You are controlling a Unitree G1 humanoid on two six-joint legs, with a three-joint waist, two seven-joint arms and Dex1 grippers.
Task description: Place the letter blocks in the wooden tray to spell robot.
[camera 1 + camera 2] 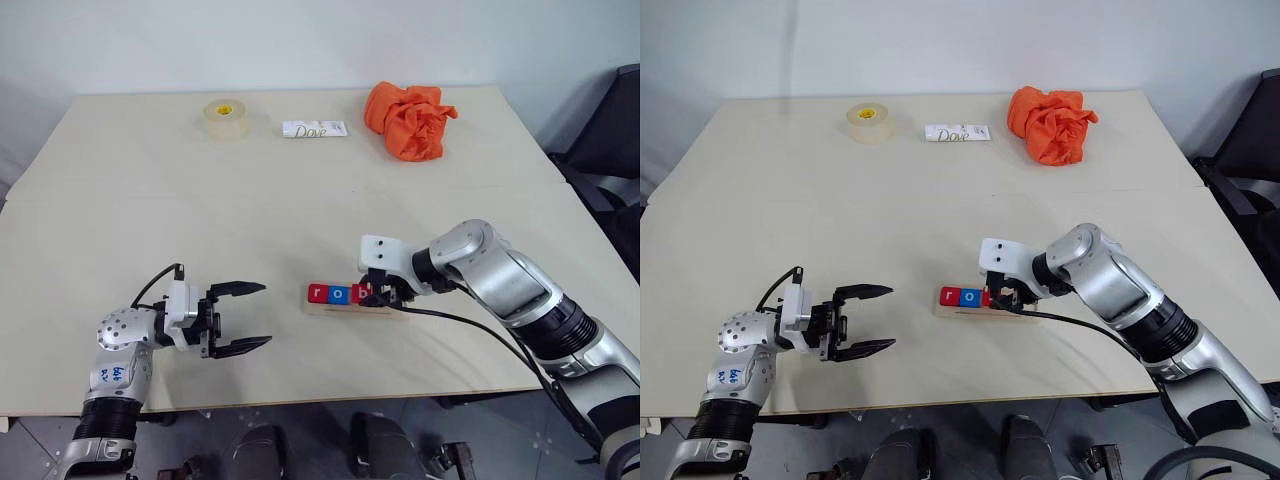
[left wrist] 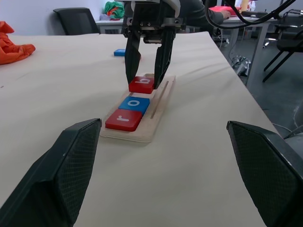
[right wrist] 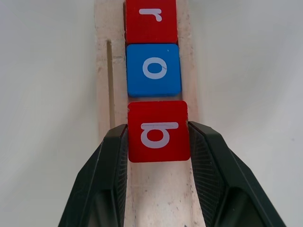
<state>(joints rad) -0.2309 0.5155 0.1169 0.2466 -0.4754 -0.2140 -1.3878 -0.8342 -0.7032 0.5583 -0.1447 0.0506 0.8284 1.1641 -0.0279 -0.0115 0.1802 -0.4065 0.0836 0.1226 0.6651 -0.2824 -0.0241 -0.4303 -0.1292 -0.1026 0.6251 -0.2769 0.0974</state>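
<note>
Right end effector (image 3: 158,142): red b block (image 3: 158,131) gripped over wooden tray (image 2: 158,106), right half unfilled. Left end effector (image 1: 242,318): spread, nothing held, bare desk (image 1: 300,200) around.

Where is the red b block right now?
The red b block sits gripped in the right gripper, over the wooden tray, just to the right of the blue o block.

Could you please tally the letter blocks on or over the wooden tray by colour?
Red: 2, the r block and the b block, held by the right gripper.
Blue: 1, the o block.
Total: 3 on or over the wooden tray.
</note>
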